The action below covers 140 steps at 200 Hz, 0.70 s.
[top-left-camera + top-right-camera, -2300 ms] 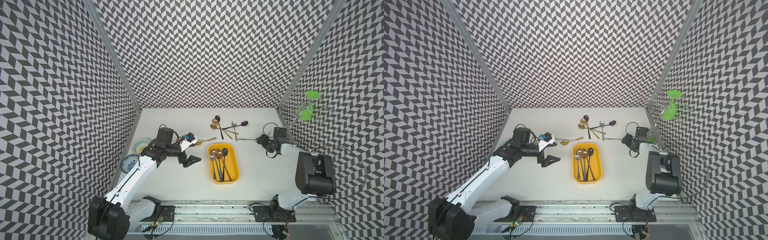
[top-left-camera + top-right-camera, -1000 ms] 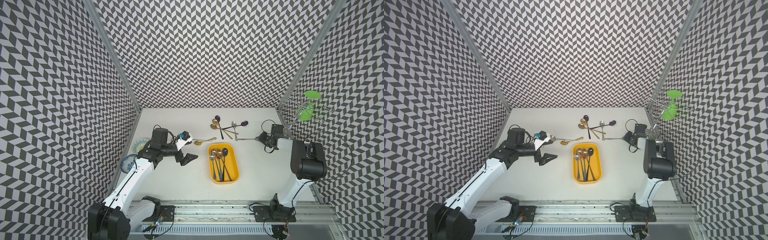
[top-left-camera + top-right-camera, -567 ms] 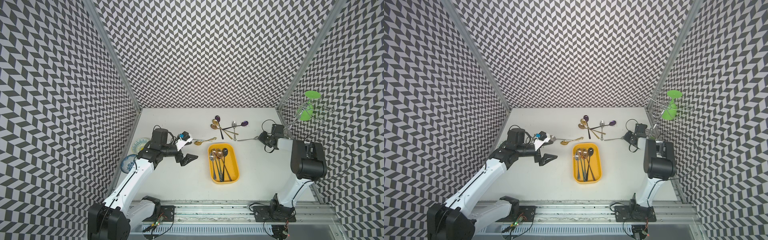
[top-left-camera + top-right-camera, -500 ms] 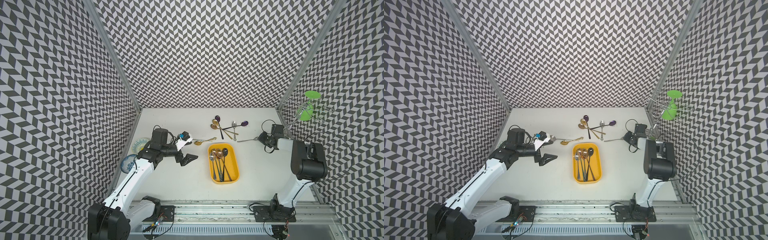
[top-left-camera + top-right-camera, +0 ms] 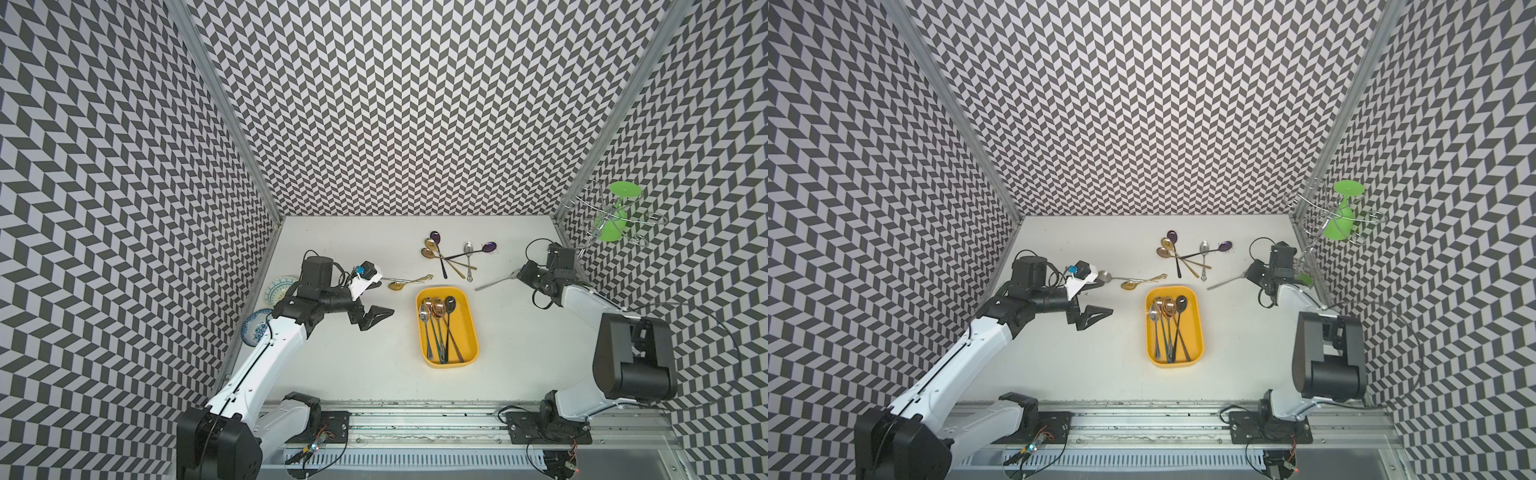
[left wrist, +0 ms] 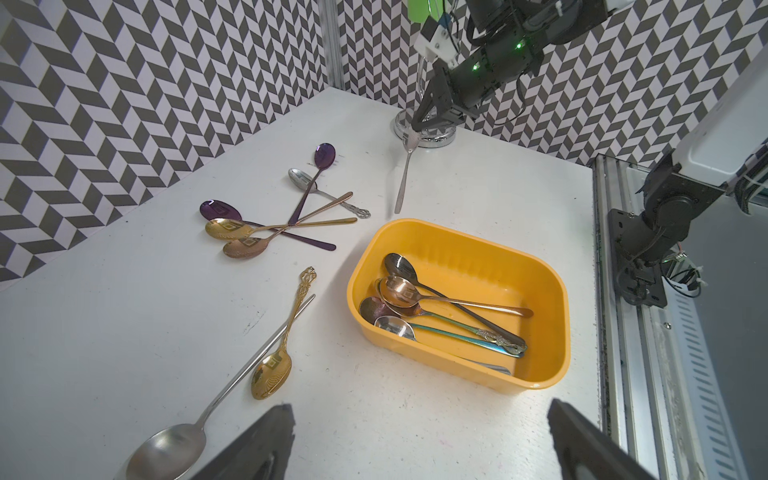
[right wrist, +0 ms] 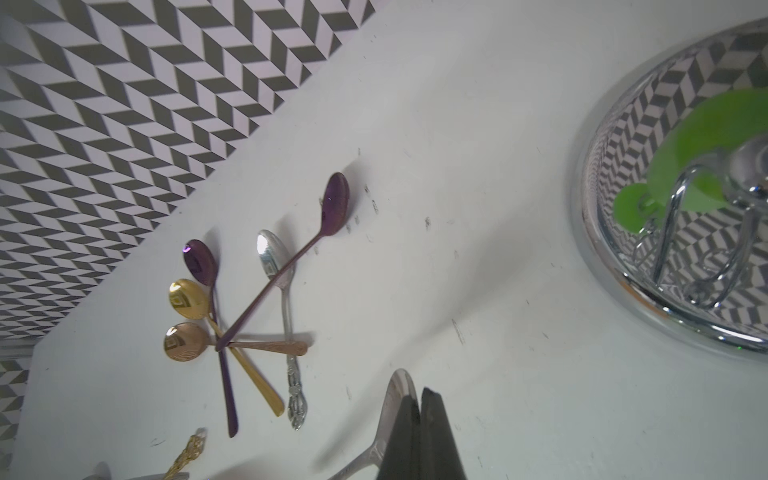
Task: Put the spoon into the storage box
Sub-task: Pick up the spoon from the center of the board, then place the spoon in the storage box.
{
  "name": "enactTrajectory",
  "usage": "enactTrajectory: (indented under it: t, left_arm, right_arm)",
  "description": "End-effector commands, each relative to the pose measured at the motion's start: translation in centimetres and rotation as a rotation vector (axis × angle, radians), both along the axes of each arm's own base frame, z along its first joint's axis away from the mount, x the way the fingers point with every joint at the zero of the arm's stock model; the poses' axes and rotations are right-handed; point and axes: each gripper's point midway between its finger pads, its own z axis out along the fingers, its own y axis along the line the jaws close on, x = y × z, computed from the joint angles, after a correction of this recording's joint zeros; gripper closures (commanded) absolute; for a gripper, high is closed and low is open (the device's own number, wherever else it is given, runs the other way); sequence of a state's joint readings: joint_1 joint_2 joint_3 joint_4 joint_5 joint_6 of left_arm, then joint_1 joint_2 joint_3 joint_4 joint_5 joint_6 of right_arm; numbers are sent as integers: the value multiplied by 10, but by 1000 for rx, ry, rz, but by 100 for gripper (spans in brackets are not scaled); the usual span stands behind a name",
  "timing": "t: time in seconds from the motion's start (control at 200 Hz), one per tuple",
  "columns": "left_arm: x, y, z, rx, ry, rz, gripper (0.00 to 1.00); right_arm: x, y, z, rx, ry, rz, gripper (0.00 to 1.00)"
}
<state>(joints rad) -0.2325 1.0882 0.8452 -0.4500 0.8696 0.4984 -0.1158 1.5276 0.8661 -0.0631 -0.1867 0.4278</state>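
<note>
Three walls in black-and-white chevron pattern close the scene in both top views: a back wall at 12 o'clock and side walls at 9 and 3 o'clock. Aluminium posts stand in the two back corners. The white table is lightly scuffed, evenly lit, with soft shadows. A metal rail runs along 6 o'clock.

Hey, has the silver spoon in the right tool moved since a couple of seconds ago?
Yes. The silver spoon, pinched by the right tool, has tilted: its handle tip has swung closer to the yellow box.
</note>
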Motion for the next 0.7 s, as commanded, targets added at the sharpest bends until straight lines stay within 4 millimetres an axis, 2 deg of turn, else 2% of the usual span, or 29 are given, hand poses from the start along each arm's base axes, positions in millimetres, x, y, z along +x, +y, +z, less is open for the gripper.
enactTrajectory:
  t: [0.0,0.195,0.335,0.451,0.551,0.696]
  left_arm:
    - [0,1,7,-20,-20,-3,1]
    - [3,2,6,-17,-22,7,1]
    - [17,8,9,1,-17,92,1]
    - [24,12,3,9,-16,130,1]
    - [28,14,6,12,-7,156,1]
    - [31,14,4,11,-13,164,1]
  right_arm:
    - [1,8,31,-21,-79,42,100]
    - [-5,34,71,-26,-163,116,100]
    - [-13,60,98,-30,-213,181,100]
    - [-17,79,124,-39,-256,264,100]
    - [-23,107,143,-27,-289,392,100]
    - [-30,152,146,-90,-294,583,100]
